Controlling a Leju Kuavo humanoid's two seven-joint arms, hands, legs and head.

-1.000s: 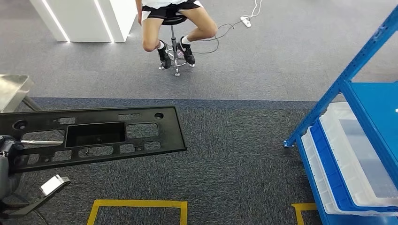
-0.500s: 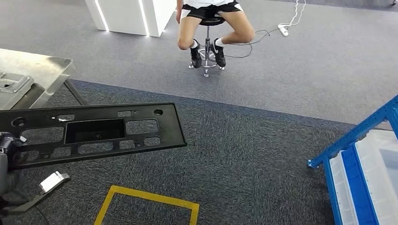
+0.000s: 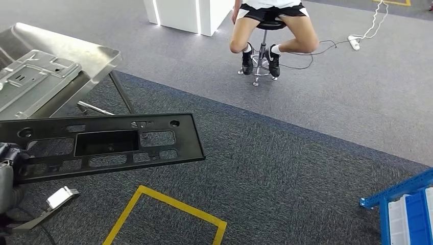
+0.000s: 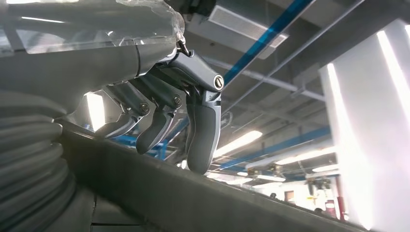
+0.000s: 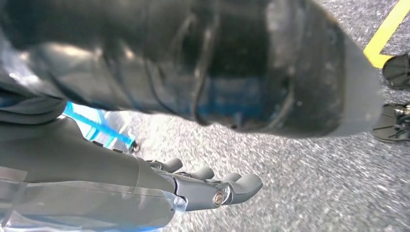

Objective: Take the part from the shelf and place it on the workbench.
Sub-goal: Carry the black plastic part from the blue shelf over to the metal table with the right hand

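Note:
A long black plastic panel with several cut-outs (image 3: 107,145) is carried level above the carpet, reaching from the left edge toward the middle. My left hand (image 3: 9,168) grips its left end. In the left wrist view that hand (image 4: 164,101) has its fingers curled over the panel's dark edge (image 4: 193,198). The steel workbench (image 3: 87,48) stands at the upper left, beyond the panel. My right hand (image 5: 203,186) hangs over the carpet with its fingers stretched out and nothing in it.
A grey stamped metal plate (image 3: 30,76) lies on the workbench. A person sits on a stool (image 3: 268,30) at the top, near a white pillar (image 3: 189,13) and a power strip (image 3: 353,40). Yellow floor tape (image 3: 168,204) is below; the blue shelf corner (image 3: 398,191) is at lower right.
The camera has turned left: the workbench has come further into view and the blue shelf has slid off to the right. The panel stays in my left hand.

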